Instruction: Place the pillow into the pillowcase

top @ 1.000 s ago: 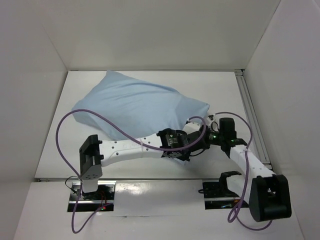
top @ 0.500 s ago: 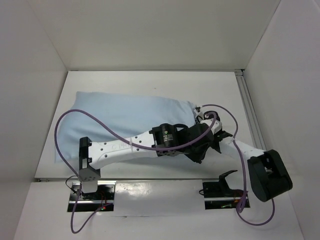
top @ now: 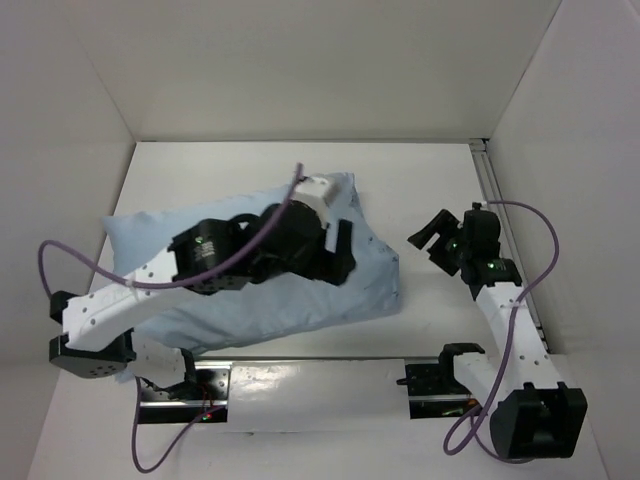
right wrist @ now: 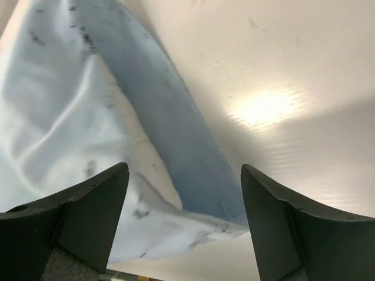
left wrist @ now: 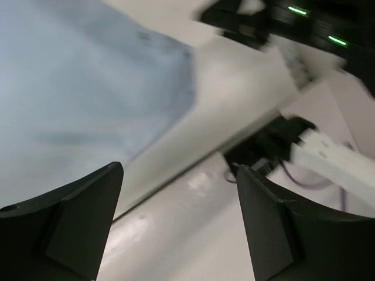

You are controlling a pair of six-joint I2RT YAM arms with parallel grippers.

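The left gripper (left wrist: 179, 175) had its jaws spread wide with nothing between them, above the right end of the pillowcase (top: 290, 305). The right gripper (right wrist: 184, 172) gaped too, empty and clear of the cloth, over bare table (top: 420, 175). One pillowcase lay plump across the table's left and middle; the pillow itself was hidden. Of the two arms, the left arm (top: 110, 305) crossed over the pillowcase, covering part of it. White walls (top: 300, 70) stood around.
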